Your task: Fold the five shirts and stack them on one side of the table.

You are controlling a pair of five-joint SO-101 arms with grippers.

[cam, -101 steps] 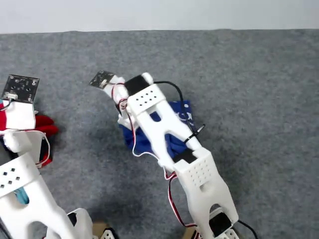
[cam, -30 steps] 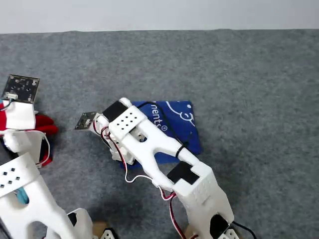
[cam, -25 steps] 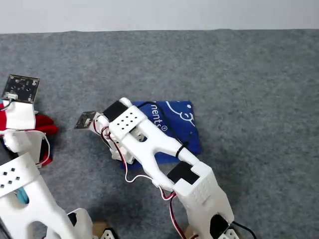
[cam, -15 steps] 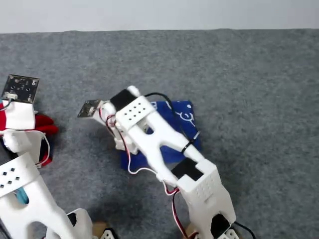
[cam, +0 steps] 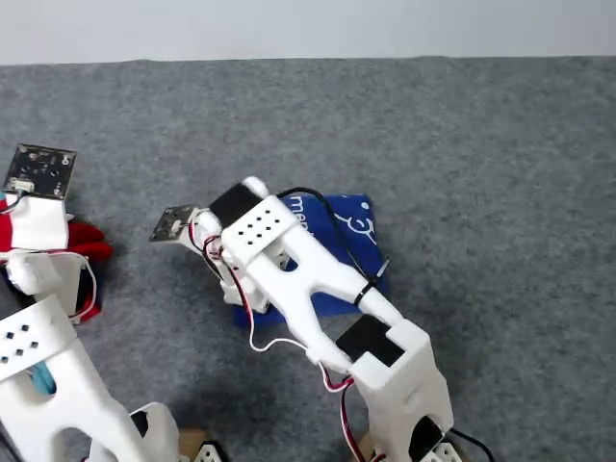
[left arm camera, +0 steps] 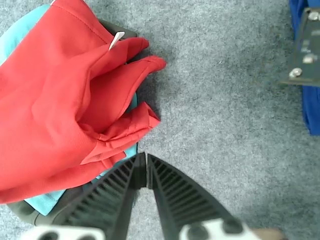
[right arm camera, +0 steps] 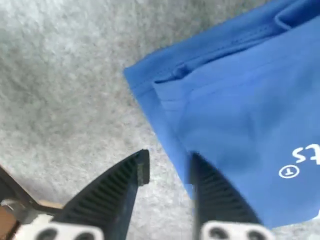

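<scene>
A blue shirt lies folded in a flat square at the table's middle, white print facing up. My right arm stretches over its left part. In the right wrist view my right gripper is open just above the cloth, straddling the folded edge of the blue shirt near a corner. At the far left my left gripper hangs shut and empty beside a loosely folded red shirt lying on a teal shirt. The red shirt peeks out from under my left arm.
The grey felt table top runs wide to the right and to the back. A camera board on the right arm juts in at the edge of the left wrist view, with a strip of the blue shirt below it.
The blue shirt went from a bunched heap under the right arm to a flat square. Over the last second the right arm shifted toward the front over its left edge. The left arm kept still.
</scene>
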